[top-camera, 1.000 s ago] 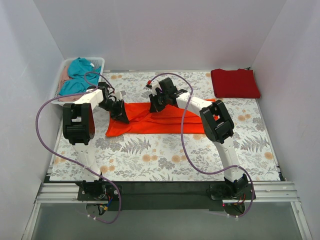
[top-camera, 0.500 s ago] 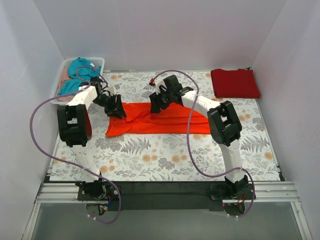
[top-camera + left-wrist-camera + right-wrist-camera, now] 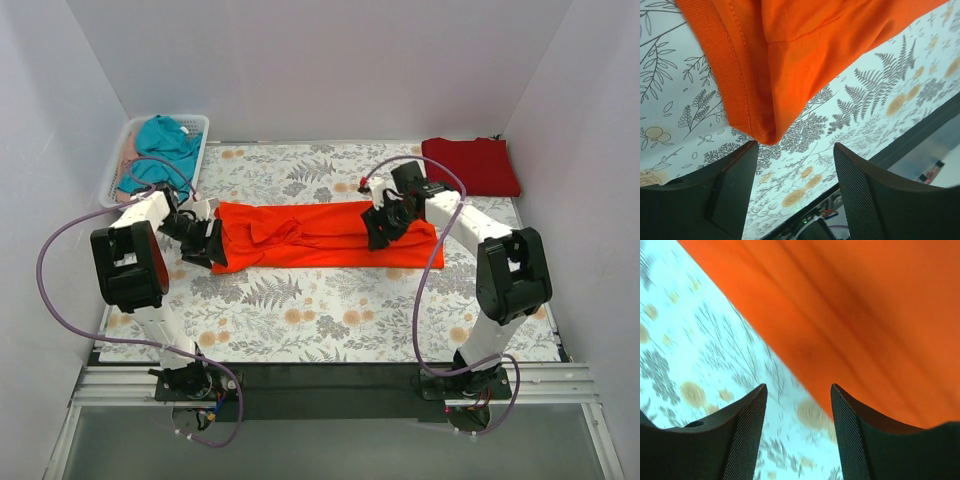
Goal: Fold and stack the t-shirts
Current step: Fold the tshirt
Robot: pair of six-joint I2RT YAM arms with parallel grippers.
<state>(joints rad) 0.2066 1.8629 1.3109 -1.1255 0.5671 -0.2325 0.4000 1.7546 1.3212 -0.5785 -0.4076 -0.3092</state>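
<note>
Your orange-red shirt [image 3: 320,235] lies mid-bench [image 3: 330,320] as a long band running left to right, doubled lengthwise and rumpled near the middle. Your left claw [image 3: 212,248] sits at its left end and your right claw [image 3: 380,228] just inside its right end. Both stand apart, gripping nothing. The crimson shirt [image 3: 470,166] lies folded in the far right corner.

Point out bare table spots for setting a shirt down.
Free: near table between orange shirt and arm bases; far strip between basket and crimson shirt. Crowded: the middle, left end effector and right end effector at the orange shirt's ends.
</note>
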